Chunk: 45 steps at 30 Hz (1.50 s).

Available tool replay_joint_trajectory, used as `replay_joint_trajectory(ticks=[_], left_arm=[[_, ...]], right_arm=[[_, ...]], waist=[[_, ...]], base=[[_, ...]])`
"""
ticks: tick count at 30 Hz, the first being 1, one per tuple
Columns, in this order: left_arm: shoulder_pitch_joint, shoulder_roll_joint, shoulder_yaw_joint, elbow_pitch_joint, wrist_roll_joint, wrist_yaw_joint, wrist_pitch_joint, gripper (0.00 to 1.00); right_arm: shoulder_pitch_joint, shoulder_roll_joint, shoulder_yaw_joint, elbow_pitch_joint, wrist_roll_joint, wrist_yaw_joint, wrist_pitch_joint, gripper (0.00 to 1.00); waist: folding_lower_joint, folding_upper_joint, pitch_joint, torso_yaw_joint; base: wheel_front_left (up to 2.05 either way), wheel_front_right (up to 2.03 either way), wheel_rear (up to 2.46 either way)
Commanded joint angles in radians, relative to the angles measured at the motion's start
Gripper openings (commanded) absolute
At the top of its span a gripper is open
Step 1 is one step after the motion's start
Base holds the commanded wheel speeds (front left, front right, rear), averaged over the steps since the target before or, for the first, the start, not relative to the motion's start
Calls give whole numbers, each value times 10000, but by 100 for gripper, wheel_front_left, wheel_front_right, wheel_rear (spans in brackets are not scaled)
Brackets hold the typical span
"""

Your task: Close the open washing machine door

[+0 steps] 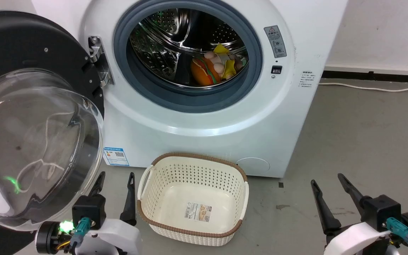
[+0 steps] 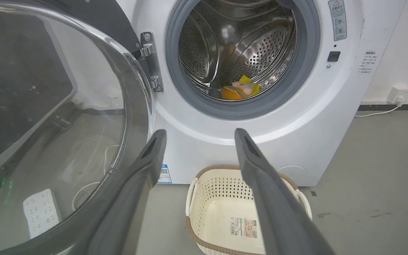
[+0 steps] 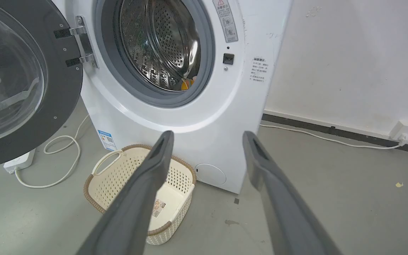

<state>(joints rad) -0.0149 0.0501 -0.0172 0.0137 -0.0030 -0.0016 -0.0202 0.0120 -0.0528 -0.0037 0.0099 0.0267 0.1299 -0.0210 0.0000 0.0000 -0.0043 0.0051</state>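
The white washing machine (image 1: pixel 204 127) stands ahead with its drum opening uncovered; soft toys lie inside the steel drum. The washing machine door (image 1: pixel 30 141), black-rimmed with a bulging clear glass bowl, hangs swung wide open on its metal hinge (image 1: pixel 99 62) at the left. It also shows in the left wrist view (image 2: pixel 48 124) and the right wrist view (image 3: pixel 20 81). My left gripper (image 1: pixel 115 180) is open, low beside the door's lower edge, nothing between its fingers. My right gripper (image 1: pixel 328 180) is open too, far right above the floor.
An empty cream plastic basket (image 1: pixel 193 196) sits on the grey floor right in front of the machine, between my two grippers. A white power strip (image 3: pixel 20 161) and looping cable lie on the floor under the door. A wall runs behind on the right.
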Motion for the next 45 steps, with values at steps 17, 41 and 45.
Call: replay_joint_trajectory(ticks=[17, 41, 45], left_arm=[[-64, 32, -214, 194, -48, 131, -446, 100], [-54, 102, -502, 362, -70, 257, -947, 100], [-56, 106, -537, 364, -78, 290, -1030, 100]], right_arm=[[46, 6, 155, 171, 336, 2, -439, 100], [-60, 11, 850, 583, 508, 3, -940, 100], [-130, 12, 1008, 676, 519, 4, -1023, 100]], waist=[[0, 0, -49, 620], [0, 0, -162, 2066], [0, 0, -141, 2245]], base=[[0, 0, 0], [0, 0, 0], [0, 0, 0]])
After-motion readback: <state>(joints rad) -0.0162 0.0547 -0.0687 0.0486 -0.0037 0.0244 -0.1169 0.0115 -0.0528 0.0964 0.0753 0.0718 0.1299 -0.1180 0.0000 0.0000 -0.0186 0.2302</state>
